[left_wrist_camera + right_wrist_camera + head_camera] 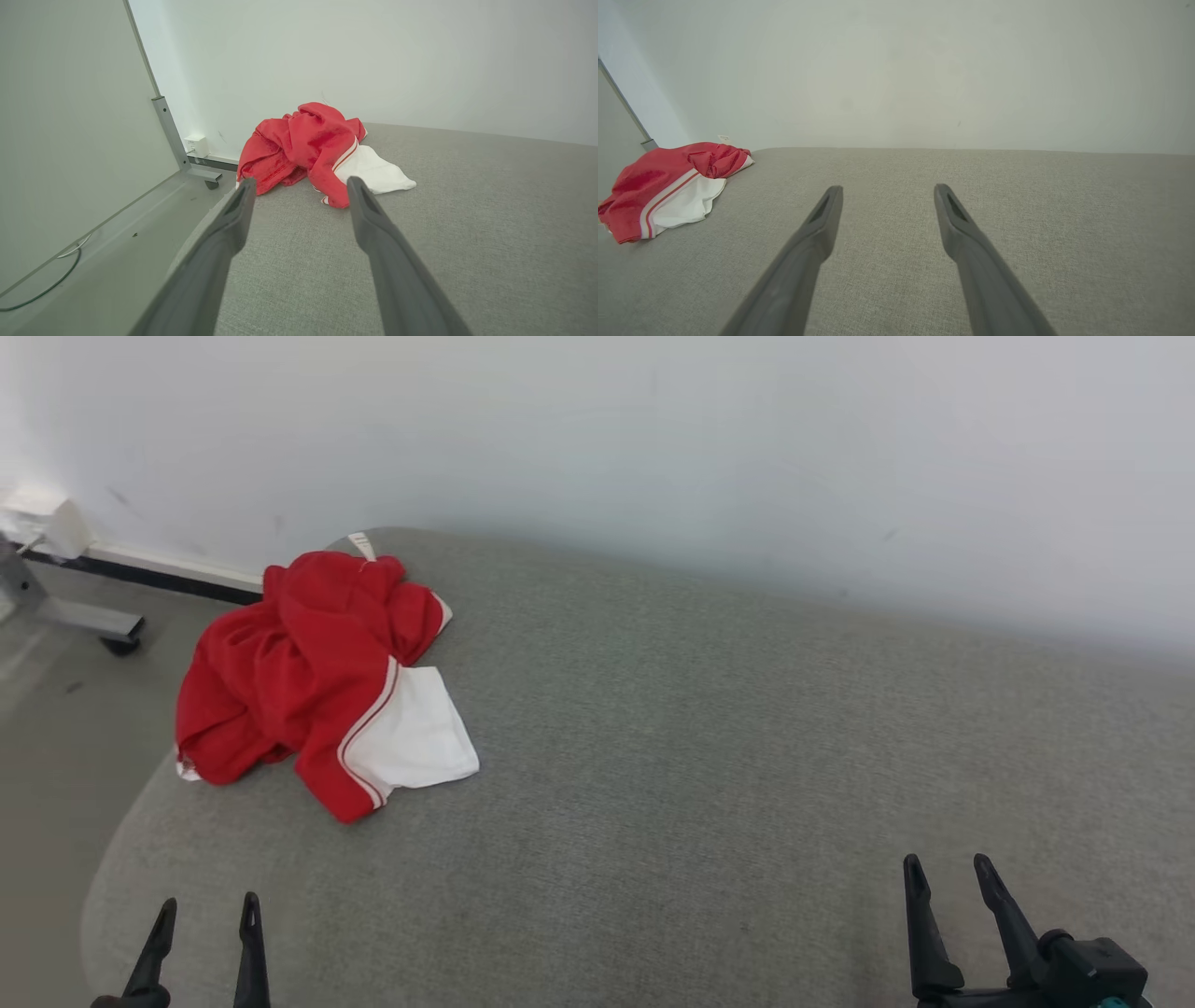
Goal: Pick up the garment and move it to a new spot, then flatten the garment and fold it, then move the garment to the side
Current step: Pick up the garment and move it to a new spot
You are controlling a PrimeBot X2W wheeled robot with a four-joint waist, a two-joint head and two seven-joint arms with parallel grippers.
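red garment point(308, 672) crumpled, grey surface point(747, 728), hands apart

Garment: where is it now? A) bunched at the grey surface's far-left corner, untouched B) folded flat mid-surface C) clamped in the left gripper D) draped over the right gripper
A: the garment lies crumpled at the far left of the grey surface, left gripper and right gripper open and short of it.

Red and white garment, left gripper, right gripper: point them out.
red and white garment point(289, 663), head view, on its crumpled red part.
left gripper point(210, 901), head view, midway between its fingertips.
right gripper point(946, 861), head view, midway between its fingertips.
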